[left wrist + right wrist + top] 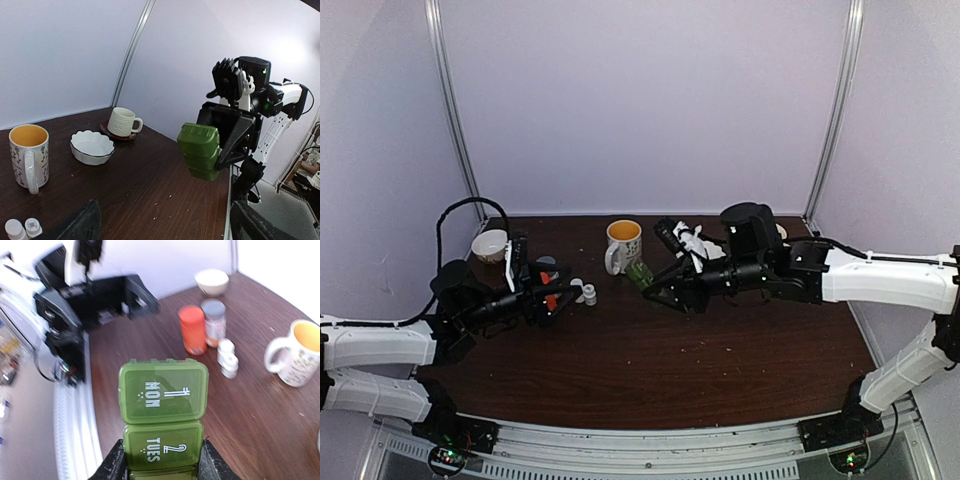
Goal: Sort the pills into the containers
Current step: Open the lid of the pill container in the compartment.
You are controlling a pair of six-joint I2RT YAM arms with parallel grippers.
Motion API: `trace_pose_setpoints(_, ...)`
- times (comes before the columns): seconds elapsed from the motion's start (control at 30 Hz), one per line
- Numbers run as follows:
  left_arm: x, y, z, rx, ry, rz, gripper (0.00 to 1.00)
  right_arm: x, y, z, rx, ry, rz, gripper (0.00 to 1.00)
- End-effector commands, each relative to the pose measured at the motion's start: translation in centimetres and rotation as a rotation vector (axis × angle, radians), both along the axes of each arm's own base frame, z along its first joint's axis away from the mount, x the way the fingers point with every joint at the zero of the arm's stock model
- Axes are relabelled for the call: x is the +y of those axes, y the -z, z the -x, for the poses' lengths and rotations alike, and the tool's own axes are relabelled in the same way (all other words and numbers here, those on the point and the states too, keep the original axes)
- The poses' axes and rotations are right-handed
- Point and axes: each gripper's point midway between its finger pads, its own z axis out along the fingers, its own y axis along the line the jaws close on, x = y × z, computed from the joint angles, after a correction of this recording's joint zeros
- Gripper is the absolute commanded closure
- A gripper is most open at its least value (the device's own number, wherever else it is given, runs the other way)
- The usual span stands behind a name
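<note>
Green plastic pill box (162,397) is clamped in right gripper (162,464), near white ceramic mug (623,243); should be set down flat.

The dark brown wood-grain table (650,370) is enclosed on three sides by pale lilac wall panels (640,100), joined at the back corners by slim silver metal posts (454,110). A grey metal rail (650,442) is fitted along its near edge.

Dim, soft lighting; perhaps slight edge blur.
</note>
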Motion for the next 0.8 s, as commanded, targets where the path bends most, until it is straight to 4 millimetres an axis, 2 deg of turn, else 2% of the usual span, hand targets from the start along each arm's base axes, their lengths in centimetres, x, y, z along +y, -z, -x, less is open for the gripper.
trace_pose_setpoints(0.0,-0.7,-6.7,0.2,-0.067,0.067,0.192,0.07,1.6,-5.1,1.9,0.159,-0.042,-0.305,0.67)
trace_pose_setpoints(0.13,-2.5,-8.3,0.3,-0.078,0.098,0.203,0.07,1.7,-7.4,2.2,0.192,-0.034,-0.422,0.67)
trace_pose_setpoints(0.23,-3.9,-8.9,0.5,-0.077,0.117,0.194,0.06,1.9,-8.1,2.5,0.189,-0.040,-0.444,0.67)
trace_pose_setpoints(0.4,-5.7,-9.1,0.7,-0.072,0.153,0.187,0.08,2.2,-8.3,3.1,0.182,-0.055,-0.447,0.67)
trace_pose_setpoints(0.67,-7.2,-9.2,0.4,-0.042,0.189,0.186,0.13,2.5,-8.7,3.4,0.149,-0.069,-0.450,0.67)
trace_pose_setpoints(0.77,-7.8,-9.0,0.4,-0.029,0.215,0.182,0.18,2.6,-8.4,3.4,0.133,-0.067,-0.436,0.67)
